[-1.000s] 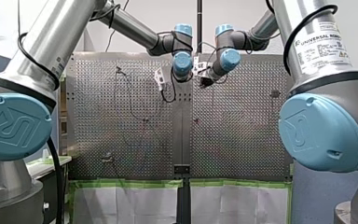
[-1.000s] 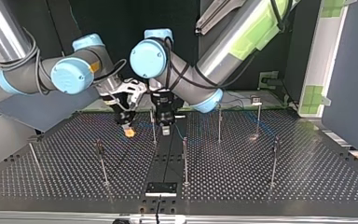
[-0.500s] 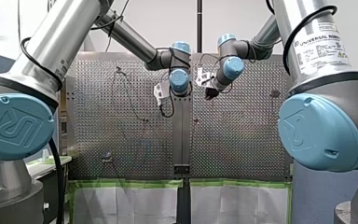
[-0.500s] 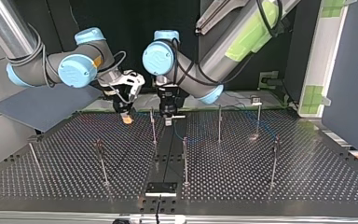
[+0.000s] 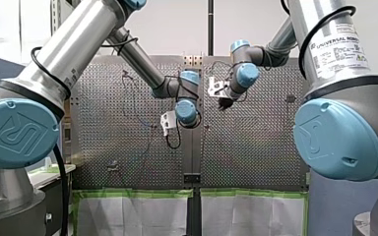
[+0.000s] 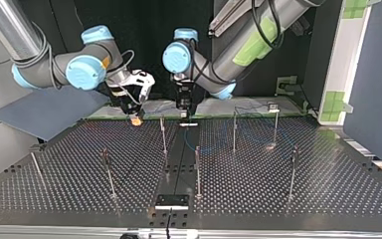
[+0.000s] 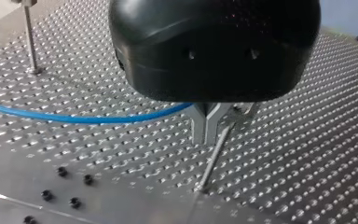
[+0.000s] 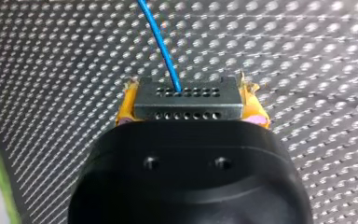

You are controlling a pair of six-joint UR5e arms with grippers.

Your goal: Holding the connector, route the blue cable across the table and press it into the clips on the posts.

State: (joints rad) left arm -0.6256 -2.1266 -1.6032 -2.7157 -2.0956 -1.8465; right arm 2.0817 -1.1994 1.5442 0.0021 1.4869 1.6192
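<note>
Two grippers hang over the table (image 6: 278, 184), near its far edge in the top view, side by side but apart. Our right gripper (image 8: 189, 100) has its jaws clamped on the connector (image 8: 188, 93), a grey block with rows of small holes, held between yellow pads (image 8: 125, 106). The cable (image 8: 161, 42) leaves the connector's middle and runs ahead over the table.

Our left gripper (image 7: 207, 139) has its metal jaws set narrow, the tips almost meeting. In its wrist view the cable sweeps across the table to the base of those jaws and goes out of sight behind them. We cannot tell whether it is pinched there. A thin post (image 7: 213, 158) stands just beyond the tips.

In the top view several posts (image 6: 197, 172) stand upright across the table. Faint blue loops of cable lie among those at the view's right.
</note>
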